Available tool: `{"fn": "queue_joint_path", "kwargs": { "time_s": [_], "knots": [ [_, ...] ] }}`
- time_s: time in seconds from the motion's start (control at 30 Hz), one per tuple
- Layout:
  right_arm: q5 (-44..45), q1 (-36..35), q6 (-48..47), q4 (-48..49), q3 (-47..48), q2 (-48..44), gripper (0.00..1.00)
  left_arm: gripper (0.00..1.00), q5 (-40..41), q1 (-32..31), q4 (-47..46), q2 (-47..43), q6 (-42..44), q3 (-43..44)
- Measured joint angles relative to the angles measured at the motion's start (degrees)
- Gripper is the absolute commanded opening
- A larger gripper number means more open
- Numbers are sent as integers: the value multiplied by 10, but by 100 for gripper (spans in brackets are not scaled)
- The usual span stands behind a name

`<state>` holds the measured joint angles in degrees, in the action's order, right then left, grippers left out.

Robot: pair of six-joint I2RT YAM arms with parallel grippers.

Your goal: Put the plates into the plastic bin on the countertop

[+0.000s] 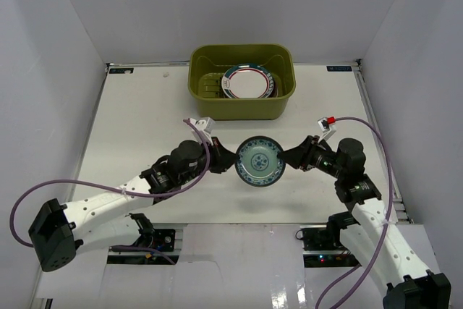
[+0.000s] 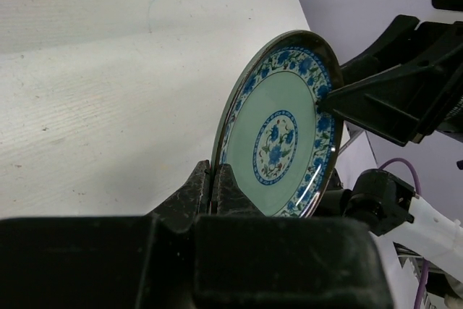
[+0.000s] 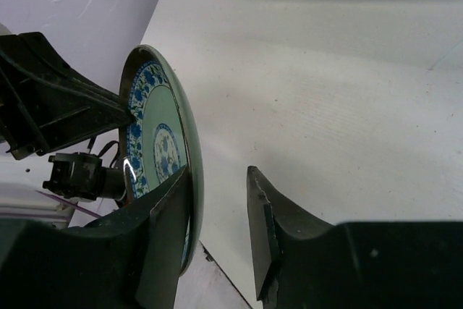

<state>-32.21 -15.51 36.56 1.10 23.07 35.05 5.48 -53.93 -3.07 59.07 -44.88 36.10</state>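
Small teal plate: held off the counter at the centre of the top view, between the two sets of jaws.

Left jaws: pressed onto the plate's left rim, one finger on each face. In the left wrist view the rim runs straight into the slit between them, low in the frame.

Right jaws: spread. In the right wrist view the plate's opposite rim lies against the left-hand finger, at lower left of the frame. The other finger stands apart, with bare counter showing in the gap. The left wrist view shows one of these fingers touching the blue flowered border at the plate's upper right.

Plate attitude: patterned face turned toward the top camera, with its shadow on the counter just below it in the frame.

Left arm reaches in from lower left, right arm from lower right.

Plastic bin: olive green, on the counter at upper centre, well apart from the held plate. Stacked plates lie in its right part. The slotted bottom shows at its left.
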Motion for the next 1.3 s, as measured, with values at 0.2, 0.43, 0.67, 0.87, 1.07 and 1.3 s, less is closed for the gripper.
{"fn": "queue_joint_path", "kwargs": {
  "time_s": [0.2,0.43,0.67,0.87,1.07,1.3],
  "knots": [
    [-30,0,13,39,-1,51,8,0,-2,0,2,-13,15,6],
    [-35,-4,21,67,5,77,8,73,13,2,40,-17,54,44],
    [19,-4,18,84,101,183,8,98,115,2,149,-89,120,102],
    [74,-3,1,115,255,312,8,98,231,2,238,-160,182,138],
    [132,-3,-23,122,409,459,8,98,322,2,296,-182,206,103],
    [178,-7,-48,71,583,633,8,98,345,7,330,-154,216,84]
  ]
}}
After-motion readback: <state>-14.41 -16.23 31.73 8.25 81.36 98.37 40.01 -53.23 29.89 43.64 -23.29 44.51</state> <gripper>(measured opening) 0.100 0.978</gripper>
